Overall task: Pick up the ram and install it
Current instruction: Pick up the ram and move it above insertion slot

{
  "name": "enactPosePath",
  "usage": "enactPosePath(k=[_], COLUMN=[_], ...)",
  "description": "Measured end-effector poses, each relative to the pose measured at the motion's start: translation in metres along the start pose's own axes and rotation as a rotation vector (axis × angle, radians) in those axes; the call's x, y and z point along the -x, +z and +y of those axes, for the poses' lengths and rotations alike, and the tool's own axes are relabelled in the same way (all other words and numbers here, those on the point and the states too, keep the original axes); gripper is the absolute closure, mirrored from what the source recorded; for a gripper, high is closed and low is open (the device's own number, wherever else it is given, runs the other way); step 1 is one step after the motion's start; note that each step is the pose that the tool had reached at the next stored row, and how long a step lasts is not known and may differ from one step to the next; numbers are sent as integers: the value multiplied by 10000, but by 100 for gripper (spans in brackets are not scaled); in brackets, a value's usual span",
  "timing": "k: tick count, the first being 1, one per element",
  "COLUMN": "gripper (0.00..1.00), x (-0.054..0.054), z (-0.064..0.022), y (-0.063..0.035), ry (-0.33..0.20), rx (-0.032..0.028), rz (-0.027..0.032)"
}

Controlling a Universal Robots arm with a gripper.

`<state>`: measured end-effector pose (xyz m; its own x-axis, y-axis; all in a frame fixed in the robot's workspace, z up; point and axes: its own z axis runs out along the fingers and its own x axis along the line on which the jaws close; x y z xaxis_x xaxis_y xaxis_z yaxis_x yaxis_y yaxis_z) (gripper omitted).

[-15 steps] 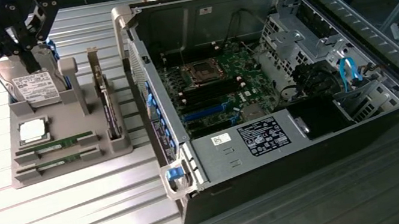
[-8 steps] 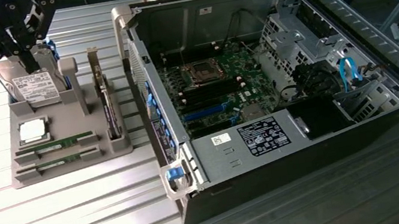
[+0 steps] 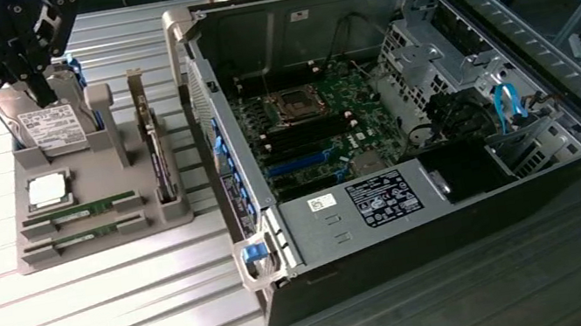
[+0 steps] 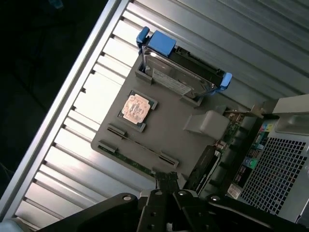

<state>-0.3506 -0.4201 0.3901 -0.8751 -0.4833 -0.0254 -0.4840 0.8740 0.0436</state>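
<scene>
Nearest, seated in the tray's (image 3: 93,183) front slots: ram (image 3: 83,238) and twin (image 3: 80,212), long, thin, green, untouched, pale strips unreadable. Farther back on the tray: CPU (image 3: 47,191), then drive (image 3: 49,125), white label's print too small to read. Above the tray's far end, over the drive: gripper (image 3: 45,91), pointing down, tips pinched together, empty. Beside the tray, toward the exterior view's right: open case (image 3: 279,23), black label (image 3: 382,199) illegible.
</scene>
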Motion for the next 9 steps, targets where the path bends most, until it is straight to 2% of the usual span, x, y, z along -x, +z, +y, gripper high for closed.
enactPosePath(k=[9], gripper=[90], x=[-5], z=[3], y=[-1], ry=[-692], rx=[17], rz=[32])
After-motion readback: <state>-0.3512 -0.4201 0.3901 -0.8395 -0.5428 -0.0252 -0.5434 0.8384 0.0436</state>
